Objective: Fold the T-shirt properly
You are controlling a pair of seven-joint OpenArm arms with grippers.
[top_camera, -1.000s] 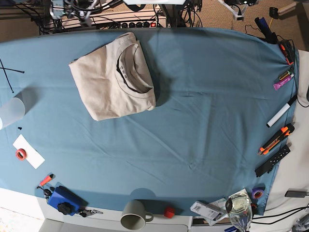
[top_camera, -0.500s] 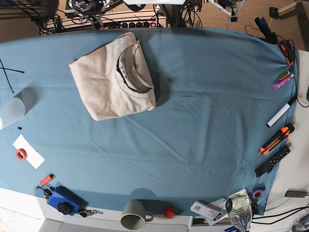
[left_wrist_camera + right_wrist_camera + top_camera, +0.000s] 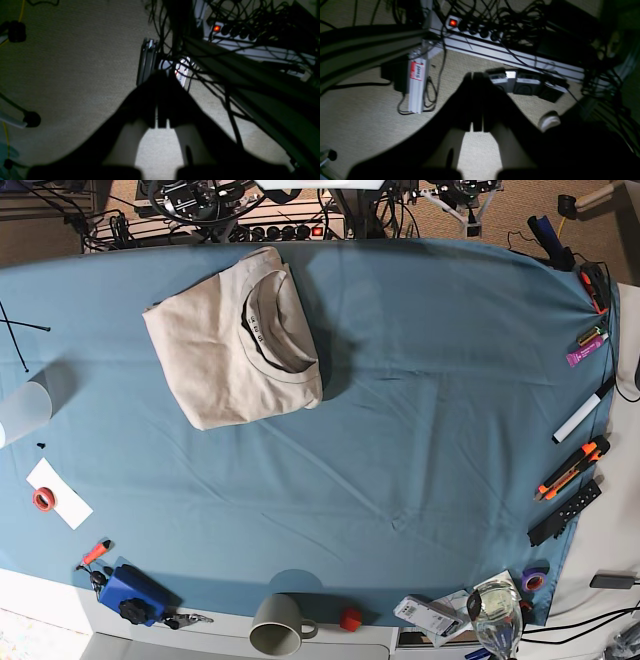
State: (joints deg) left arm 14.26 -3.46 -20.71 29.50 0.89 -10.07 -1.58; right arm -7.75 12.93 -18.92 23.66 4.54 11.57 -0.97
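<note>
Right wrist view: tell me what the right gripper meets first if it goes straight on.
Likely the beige carpet, just before the grey boxes; the shut right gripper holds nothing, and depth is unclear.

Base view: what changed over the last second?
Only the arms at the far edge shifted. The right gripper arm moved rightward along the top edge toward centre, and the left gripper arm slid in from the right. Both are shut, empty, off the cloth, over the floor. The T-shirt stayed folded and untouched on the blue table cloth; the mug and markers did not move.
</note>
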